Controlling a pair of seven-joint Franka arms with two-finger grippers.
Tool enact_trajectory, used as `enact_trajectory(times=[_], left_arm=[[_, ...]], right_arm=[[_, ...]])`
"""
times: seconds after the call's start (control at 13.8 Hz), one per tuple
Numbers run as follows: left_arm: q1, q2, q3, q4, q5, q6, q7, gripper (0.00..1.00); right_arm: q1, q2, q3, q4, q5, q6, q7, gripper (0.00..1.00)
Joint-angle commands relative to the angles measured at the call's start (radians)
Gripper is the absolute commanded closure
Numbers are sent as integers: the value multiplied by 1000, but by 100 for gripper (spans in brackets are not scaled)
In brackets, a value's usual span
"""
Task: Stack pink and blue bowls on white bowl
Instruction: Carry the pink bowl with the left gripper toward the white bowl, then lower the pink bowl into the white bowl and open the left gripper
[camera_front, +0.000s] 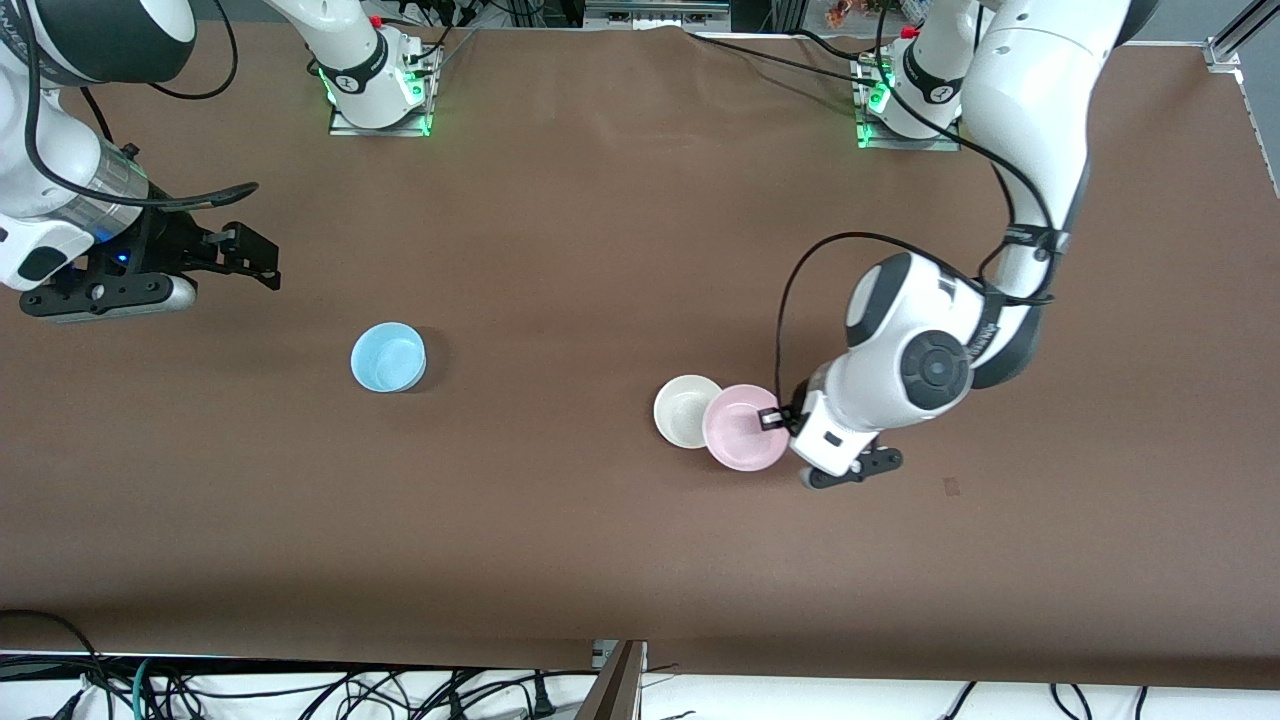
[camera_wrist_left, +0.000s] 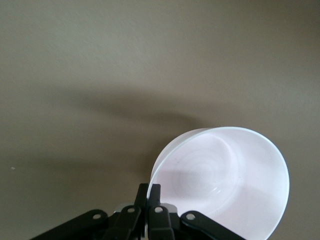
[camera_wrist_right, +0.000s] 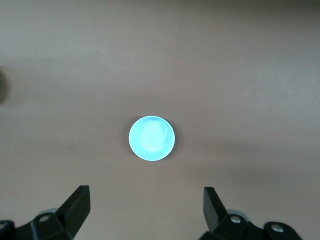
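Note:
My left gripper (camera_front: 775, 418) is shut on the rim of the pink bowl (camera_front: 745, 427), held tilted with its edge overlapping the white bowl (camera_front: 686, 410). In the left wrist view the fingers (camera_wrist_left: 150, 192) pinch the pink bowl's rim (camera_wrist_left: 220, 175); the white bowl is hidden there. The blue bowl (camera_front: 388, 357) sits on the table toward the right arm's end, and shows in the right wrist view (camera_wrist_right: 151, 138). My right gripper (camera_front: 250, 255) is open and empty, up in the air over the table near its own end.
The brown table (camera_front: 600, 250) carries only the three bowls. The arm bases (camera_front: 378, 85) stand along its edge farthest from the front camera. Cables hang below the near edge.

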Motion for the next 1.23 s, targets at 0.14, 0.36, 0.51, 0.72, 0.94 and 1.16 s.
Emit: enact_trajectory(times=[0.14, 0.36, 0.51, 0.72, 0.94, 1.16], left_arm=[[-54, 14, 13, 5, -17, -6, -12, 100], [-71, 31, 13, -34, -4, 41, -10, 100], [-79, 35, 13, -68, -9, 122, -12, 100], [-91, 42, 13, -123, -11, 208, -12, 100], [-93, 43, 13, -150, -17, 241, -13, 100], [-94, 40, 13, -150, -18, 241, -15, 100]], right_arm=[[6, 5, 1, 22, -8, -9, -9, 0], [6, 7, 1, 22, -6, -9, -9, 0], [4, 7, 0, 22, -8, -9, -9, 0], [4, 7, 0, 22, -8, -9, -9, 0], [6, 7, 0, 22, -6, -7, -9, 0], [6, 7, 1, 28, -6, -7, -9, 0]])
